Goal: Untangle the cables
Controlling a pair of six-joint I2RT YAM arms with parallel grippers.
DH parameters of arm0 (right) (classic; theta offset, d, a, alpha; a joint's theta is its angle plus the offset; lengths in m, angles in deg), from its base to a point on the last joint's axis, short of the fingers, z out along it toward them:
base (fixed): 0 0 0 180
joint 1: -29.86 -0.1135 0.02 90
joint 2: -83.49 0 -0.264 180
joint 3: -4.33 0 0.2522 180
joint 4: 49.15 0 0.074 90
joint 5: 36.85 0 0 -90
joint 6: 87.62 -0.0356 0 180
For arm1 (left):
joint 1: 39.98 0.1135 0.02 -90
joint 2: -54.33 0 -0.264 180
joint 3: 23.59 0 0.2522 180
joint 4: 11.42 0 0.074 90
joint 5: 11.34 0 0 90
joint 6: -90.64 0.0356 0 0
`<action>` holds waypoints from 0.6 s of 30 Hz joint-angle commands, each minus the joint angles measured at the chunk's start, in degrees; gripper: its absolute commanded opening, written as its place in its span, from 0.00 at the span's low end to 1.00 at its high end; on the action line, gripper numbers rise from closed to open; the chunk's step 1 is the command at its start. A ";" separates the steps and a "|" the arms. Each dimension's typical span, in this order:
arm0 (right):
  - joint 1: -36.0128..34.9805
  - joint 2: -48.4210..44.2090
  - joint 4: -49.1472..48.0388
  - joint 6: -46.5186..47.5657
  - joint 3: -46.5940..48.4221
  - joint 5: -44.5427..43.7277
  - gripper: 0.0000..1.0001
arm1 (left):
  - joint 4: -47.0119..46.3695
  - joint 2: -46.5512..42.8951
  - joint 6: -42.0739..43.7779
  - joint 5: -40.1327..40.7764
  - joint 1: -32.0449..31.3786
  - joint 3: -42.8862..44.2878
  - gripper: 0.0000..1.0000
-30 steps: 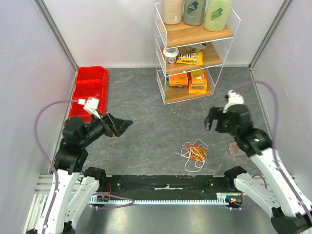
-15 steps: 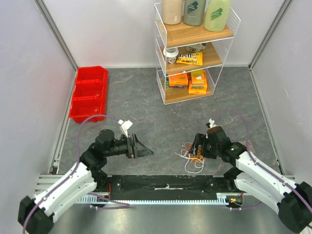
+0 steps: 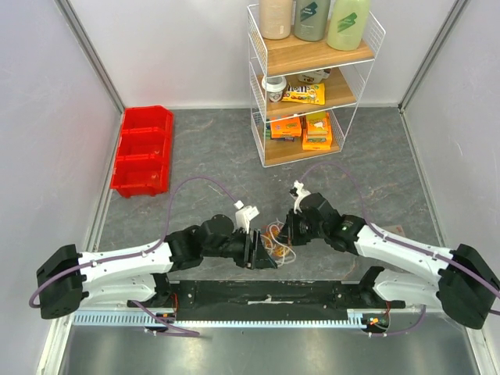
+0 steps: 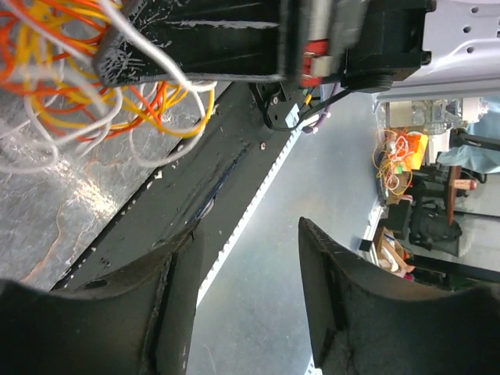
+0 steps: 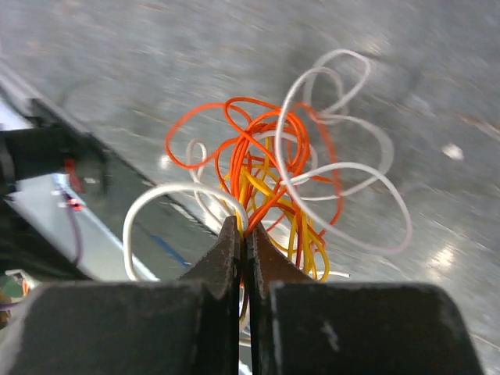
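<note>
Within the last second, swung down and inward from both sides, now meeting at the cables (image 3: pixel 273 237) on the table (image 3: pixel 211 156), well in front of the rack (image 3: pixel 308 86) and a little left of its middle. Right jaws: clenched on the cables, pinching orange and white strands at the very tips. Left jaws: half open, closing just beside the bundle, gripping nothing. Also dragged slightly leftward since half a second ago. Means a first hold secured; likely needs a second grip from the left before pulling strands apart. From above, largely hidden under the jaws. Impossible to tell exactly which strands are pinched, how tightly knotted, or whether lifted off the table.
</note>
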 commanded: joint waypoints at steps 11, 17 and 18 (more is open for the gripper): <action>-1.60 -4.03 -2.61 6.71 -3.15 -9.96 0.69 | 7.53 -10.15 -1.15 19.82 -2.85 -0.19 0.55; -1.60 -7.69 6.02 10.33 -1.91 -15.24 0.66 | 9.20 -8.50 -0.72 20.55 -2.68 0.59 0.68; -1.60 -8.84 6.38 10.42 -2.09 -15.41 0.65 | 9.12 -7.45 -0.63 20.64 -2.76 0.95 0.68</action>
